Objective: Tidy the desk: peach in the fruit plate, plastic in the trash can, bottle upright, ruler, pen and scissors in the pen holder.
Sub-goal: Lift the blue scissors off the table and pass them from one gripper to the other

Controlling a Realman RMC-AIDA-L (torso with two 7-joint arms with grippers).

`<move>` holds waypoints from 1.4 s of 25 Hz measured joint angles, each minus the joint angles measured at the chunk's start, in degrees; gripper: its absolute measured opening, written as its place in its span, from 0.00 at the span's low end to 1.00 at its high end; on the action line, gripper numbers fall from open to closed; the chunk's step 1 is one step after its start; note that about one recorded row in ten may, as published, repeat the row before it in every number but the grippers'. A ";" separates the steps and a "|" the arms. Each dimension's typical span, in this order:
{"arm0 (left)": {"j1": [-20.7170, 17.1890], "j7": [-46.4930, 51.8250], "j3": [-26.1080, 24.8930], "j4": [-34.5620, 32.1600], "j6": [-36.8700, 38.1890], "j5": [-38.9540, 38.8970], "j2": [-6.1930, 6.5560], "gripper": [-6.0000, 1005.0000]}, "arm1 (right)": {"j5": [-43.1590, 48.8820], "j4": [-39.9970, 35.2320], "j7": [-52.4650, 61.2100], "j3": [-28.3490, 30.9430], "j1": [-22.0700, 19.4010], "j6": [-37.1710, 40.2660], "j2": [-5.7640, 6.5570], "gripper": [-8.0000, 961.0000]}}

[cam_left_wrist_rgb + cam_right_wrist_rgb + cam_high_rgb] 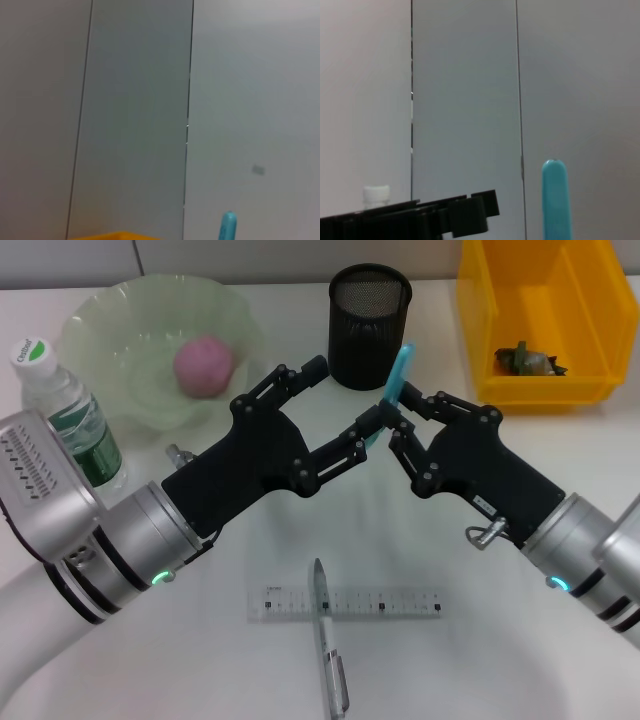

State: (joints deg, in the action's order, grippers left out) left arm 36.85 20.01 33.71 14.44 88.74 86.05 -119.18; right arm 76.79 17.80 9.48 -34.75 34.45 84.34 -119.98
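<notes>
Two grippers: meeting mid-desk, just before the pen holder (pixel 370 326).
Right gripper (pixel 397 422): fingers pinched on the teal scissors (pixel 396 383), tip raised.
Left gripper (pixel 345 405): spread wide, one finger touching the scissors.
Ruler (pixel 345 603): flat on the near desk, pen (pixel 328 650) lying across it.
Peach (pixel 204 366): in the green plate (pixel 110 320).
Bottle (pixel 67 410): upright, far left.
Yellow bin (pixel 540 320): right, holding crumpled plastic (pixel 527 360).

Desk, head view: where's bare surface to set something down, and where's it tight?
Free: desk near the front edge, left of the ruler and pen; also between pen holder and yellow bin. Crowded: centre, where left gripper and right gripper meet around the scissors.
</notes>
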 joint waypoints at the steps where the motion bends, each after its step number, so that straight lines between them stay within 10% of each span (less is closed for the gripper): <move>1: -0.09 -0.65 -0.32 0.35 -0.37 0.10 -0.01 0.68 | 0.58 1.01 -1.06 1.15 0.32 -0.87 0.00 0.23; 12: 0.14 -1.75 -1.62 1.43 -1.91 0.17 -0.09 0.67 | 16.76 3.18 -2.31 14.93 -0.16 -7.83 0.01 0.23; 35: 0.57 -5.77 -8.65 3.30 -5.59 7.21 -0.09 0.64 | 17.34 3.91 -2.45 15.51 0.26 -8.64 0.01 0.23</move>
State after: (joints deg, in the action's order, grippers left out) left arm 37.42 14.24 25.06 17.75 83.14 93.26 -119.27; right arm 94.14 21.71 7.04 -19.24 34.71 75.69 -119.97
